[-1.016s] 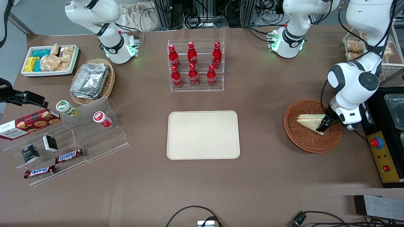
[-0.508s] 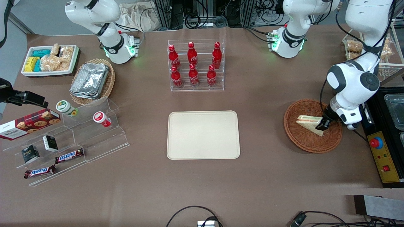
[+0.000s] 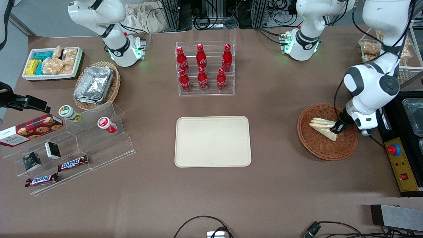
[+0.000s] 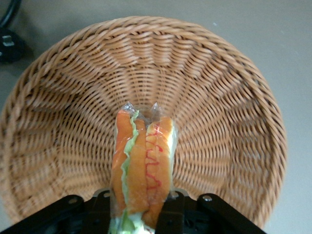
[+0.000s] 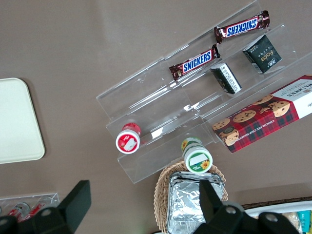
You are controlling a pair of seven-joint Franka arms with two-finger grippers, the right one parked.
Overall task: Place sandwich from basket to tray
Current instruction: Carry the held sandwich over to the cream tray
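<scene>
Currently the end effector (image 3: 337,127) is clamped on the sandwich (image 3: 322,127), holding it cut edge outward above the basket (image 3: 319,148); the tray (image 3: 212,141) lies well apart on the counter (image 3: 281,185).

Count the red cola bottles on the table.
6 cola bottles, all in the clear rack farther from the camera than the tray: back row; front row.

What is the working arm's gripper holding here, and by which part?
The gripper is shut on the sandwich, pinching its wide end, the one toward the working arm; the sandwich is over the basket.
</scene>
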